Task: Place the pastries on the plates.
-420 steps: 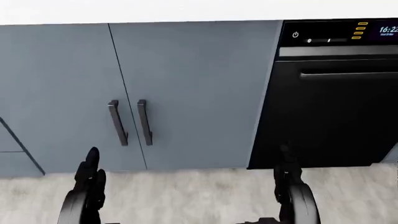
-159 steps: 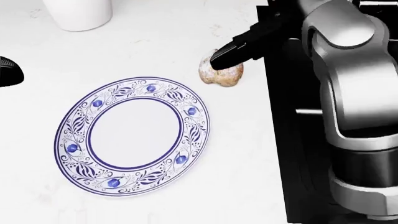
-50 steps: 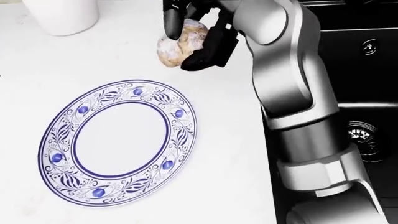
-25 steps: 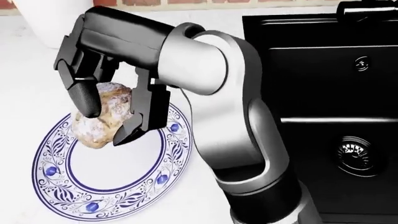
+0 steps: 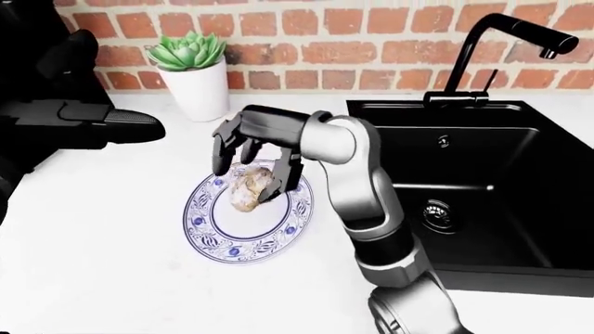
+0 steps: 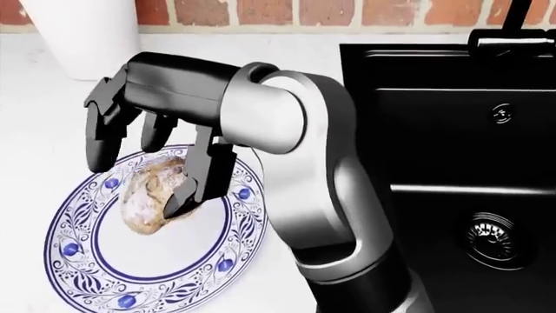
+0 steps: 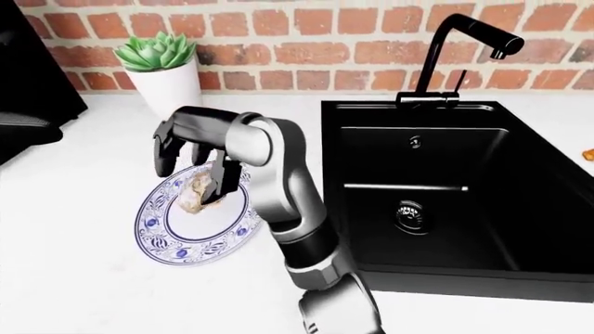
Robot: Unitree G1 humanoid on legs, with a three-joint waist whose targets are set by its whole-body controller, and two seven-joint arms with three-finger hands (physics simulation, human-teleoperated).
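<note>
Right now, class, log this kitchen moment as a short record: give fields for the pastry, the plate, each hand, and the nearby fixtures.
pastry: pale, lumpy roll over the plate's centre; whether it is resting on it cannot be told
plate: white with blue floral rim, on the white counter
right hand: above the plate, fingers spread about the pastry
left hand: dark shape at the left-eye view's left, holding nothing visible
sink: black basin right of the plate, black tap above
plant: succulent in white pot against the brick wall

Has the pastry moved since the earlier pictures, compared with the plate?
Yes. The pastry lay on the counter beyond the plate's rim; now it is over the plate's middle, under the right hand.
</note>
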